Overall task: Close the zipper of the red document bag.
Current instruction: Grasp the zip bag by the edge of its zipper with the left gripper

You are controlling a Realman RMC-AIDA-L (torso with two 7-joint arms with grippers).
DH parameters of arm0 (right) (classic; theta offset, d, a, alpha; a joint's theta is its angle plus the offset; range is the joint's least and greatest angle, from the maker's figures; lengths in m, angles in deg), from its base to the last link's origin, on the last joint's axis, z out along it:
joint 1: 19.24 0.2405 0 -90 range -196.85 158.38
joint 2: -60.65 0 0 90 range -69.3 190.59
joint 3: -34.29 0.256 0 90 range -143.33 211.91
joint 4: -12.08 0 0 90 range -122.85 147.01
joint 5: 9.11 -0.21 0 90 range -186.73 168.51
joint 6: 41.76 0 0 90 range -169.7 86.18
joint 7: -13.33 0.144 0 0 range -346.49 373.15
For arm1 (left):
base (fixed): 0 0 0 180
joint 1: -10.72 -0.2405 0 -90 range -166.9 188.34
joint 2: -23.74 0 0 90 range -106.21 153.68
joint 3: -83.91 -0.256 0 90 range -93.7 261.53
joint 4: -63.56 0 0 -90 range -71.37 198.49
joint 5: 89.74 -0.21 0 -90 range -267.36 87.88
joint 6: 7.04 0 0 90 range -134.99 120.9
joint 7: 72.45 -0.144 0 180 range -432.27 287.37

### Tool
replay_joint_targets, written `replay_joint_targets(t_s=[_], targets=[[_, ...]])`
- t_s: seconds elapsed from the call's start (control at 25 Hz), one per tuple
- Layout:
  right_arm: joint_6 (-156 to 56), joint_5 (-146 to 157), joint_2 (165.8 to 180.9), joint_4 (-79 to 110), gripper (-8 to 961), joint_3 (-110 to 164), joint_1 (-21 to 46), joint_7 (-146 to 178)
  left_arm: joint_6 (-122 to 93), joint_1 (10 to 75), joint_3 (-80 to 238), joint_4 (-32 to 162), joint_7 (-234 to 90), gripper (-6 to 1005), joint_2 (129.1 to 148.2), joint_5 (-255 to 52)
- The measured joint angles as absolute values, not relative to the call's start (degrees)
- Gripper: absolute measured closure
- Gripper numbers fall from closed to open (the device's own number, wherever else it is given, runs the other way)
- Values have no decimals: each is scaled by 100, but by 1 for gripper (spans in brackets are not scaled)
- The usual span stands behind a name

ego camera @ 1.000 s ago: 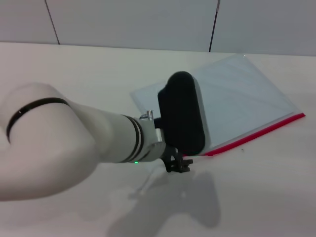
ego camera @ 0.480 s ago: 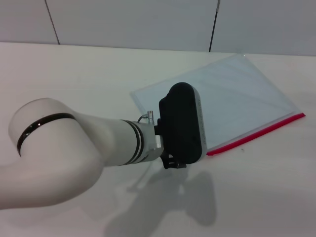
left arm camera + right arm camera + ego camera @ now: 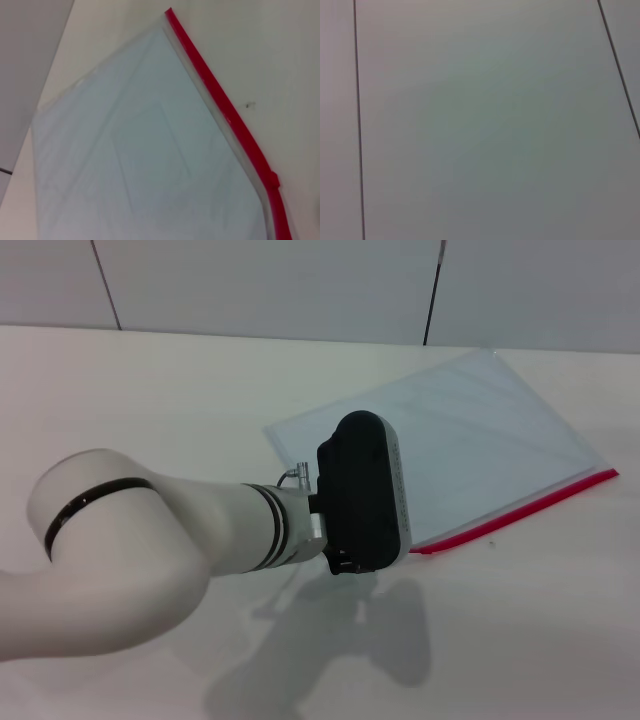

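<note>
Overhead, the robot's left arm (image 3: 150, 550) reaches in from the left across a pale table (image 3: 180, 410), its thick white forearm bent at a rounded elbow ringed with a black band. The black wrist housing at its end stands roughly upright and tips toward the near corner of the red document bag (image 3: 480, 450), covering that corner from the head view. The left gripper (image 3: 345, 565) sits beneath this housing, just beside the bag's near edge; only a small dark part of it shows below the casing, and whether its pincer is open, closed or holding anything cannot be told. A soft shadow of the arm falls on the table nearer the robot.

The bag, a flat translucent blue-grey pouch, lies slantwise on the table to the right of centre, stretching away toward the wall panels (image 3: 300, 285) behind. Its zipper (image 3: 520, 508) runs as a thin red strip along the long edge facing the robot, from the far right corner down to the point where the housing hides it. The left wrist view looks down on the same pouch, the red strip bordering one side and a small red slider tab (image 3: 272, 179) sitting on it near one end.

The right arm is out of sight in the head view; its wrist camera faces only grey wall panels.
</note>
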State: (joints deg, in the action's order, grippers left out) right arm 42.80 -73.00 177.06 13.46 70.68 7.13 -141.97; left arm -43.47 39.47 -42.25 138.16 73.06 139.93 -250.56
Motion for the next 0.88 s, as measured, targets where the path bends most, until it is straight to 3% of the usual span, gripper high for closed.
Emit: replay_joint_targets(t_s=[0.48,0.68,0.88], targets=[[4279,-7300,17710,1339,74,7068,713,-14197,-3731,4082,-4343,13274,7310,341,14001,-24984],[4279,-7300,17710,1333,80,7068,713,-14197,-3566,4139,-4344,13114,7358,550,14002,-24885],[4279,-7300,17710,1330,85,7068,713,-14197,-3555,4141,-4344,13096,7338,632,14001,-24880]])
